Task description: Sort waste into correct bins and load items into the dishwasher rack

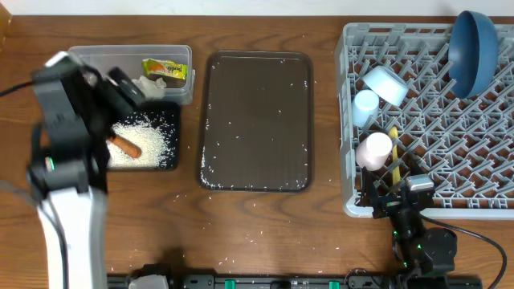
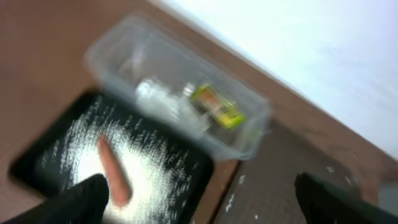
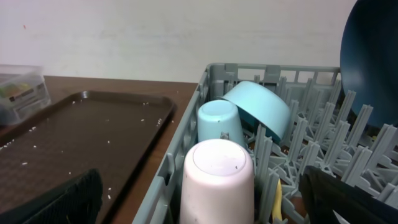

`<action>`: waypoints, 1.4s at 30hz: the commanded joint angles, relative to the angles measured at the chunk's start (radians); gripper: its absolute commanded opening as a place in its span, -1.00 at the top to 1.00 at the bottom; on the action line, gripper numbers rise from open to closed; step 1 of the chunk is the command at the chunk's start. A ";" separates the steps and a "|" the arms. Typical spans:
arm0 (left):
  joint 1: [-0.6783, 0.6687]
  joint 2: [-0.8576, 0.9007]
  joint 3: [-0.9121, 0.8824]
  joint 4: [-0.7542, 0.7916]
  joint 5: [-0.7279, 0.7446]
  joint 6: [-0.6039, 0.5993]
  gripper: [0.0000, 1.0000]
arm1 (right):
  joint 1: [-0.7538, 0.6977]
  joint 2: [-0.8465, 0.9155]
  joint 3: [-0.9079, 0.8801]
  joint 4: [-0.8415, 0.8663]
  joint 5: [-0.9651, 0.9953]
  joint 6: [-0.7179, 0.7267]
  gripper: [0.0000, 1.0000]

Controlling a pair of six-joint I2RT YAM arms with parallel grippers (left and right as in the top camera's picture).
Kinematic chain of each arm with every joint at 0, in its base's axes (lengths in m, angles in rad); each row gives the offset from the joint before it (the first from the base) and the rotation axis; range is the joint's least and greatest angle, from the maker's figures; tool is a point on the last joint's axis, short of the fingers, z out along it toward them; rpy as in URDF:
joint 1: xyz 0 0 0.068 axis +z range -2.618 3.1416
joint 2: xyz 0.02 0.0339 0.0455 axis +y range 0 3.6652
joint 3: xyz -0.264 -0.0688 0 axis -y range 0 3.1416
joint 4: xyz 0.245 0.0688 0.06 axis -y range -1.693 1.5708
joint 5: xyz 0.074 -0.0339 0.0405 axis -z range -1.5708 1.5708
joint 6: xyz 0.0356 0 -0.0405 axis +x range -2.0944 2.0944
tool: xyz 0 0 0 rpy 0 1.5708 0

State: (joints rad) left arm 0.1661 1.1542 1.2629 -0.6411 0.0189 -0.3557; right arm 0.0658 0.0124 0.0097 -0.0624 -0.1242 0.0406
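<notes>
Nearly done. The plate (image 1: 474,40), bowl (image 1: 385,83), blue cup (image 1: 365,104), pink cup (image 1: 373,148) and spoon (image 1: 394,152) sit in the rack (image 1: 450,160), right side. At upper left, the wrapper (image 1: 165,68) and napkin (image 2: 155,96) are in the tub (image 1: 96,54), and the rice (image 1: 148,132) and sausage (image 1: 126,146) in the black tray (image 1: 170,111). A few grains dot the brown tray (image 1: 257,120). The left gripper (image 1: 127,87) and right gripper (image 1: 391,191) are wide apart, holding nothing.

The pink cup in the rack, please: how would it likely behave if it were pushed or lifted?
The pink cup stands mouth-down among the pegs of the rack, so a push would probably be checked rather than tip it. Its smooth, rounded wall may slip in a grip. It looks small, so likely light.
</notes>
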 commanded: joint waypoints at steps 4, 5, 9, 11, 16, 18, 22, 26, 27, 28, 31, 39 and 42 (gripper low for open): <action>-0.028 -0.353 -0.360 0.234 -0.003 0.190 -0.96 | 0.027 -0.008 -0.005 0.002 -0.011 0.003 -0.99; -0.029 -0.410 -0.425 0.274 -0.003 0.190 -0.96 | 0.027 -0.008 -0.005 0.002 -0.011 0.003 -0.99; -0.032 -0.639 -0.690 0.441 -0.003 0.191 -0.96 | 0.027 -0.008 -0.005 0.002 -0.011 0.003 -0.97; -0.042 -0.727 -0.804 0.522 -0.004 0.191 -0.96 | 0.027 -0.008 -0.005 0.002 -0.011 0.003 -0.98; -0.066 -0.923 -1.019 0.629 -0.004 0.191 -0.96 | 0.027 -0.008 -0.005 0.002 -0.011 0.004 -0.99; -0.078 -0.988 -1.074 0.632 -0.004 0.191 -0.96 | 0.027 -0.008 -0.005 0.002 -0.011 0.003 -0.98; -0.105 -1.088 -1.163 0.632 -0.004 0.191 -0.96 | 0.027 -0.008 -0.005 0.002 -0.011 0.003 -0.99; -0.113 -1.138 -1.212 0.631 -0.005 0.192 -0.96 | 0.027 -0.008 -0.005 0.002 -0.011 0.003 -0.98; -0.116 -1.148 -1.221 0.631 -0.005 0.194 -0.96 | 0.027 -0.008 -0.005 0.002 -0.011 0.003 -0.99; -0.120 -1.153 -1.233 0.633 -0.005 0.200 -0.96 | 0.027 -0.008 -0.005 0.002 -0.011 0.003 -0.96; -0.132 -1.153 -1.260 0.620 -0.003 0.202 -0.96 | 0.027 -0.008 -0.005 0.002 -0.011 0.004 -0.99; -0.145 -1.151 -1.259 0.571 -0.011 0.205 -0.96 | 0.027 -0.008 -0.005 0.002 -0.011 0.003 -0.98; -0.145 -1.149 -1.259 0.571 -0.011 0.205 -0.96 | 0.027 -0.008 -0.005 0.002 -0.011 0.004 -0.98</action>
State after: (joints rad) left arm 0.0250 0.0101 0.0212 -0.0303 0.0231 -0.1745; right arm 0.0662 0.0120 0.0093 -0.0616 -0.1310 0.0410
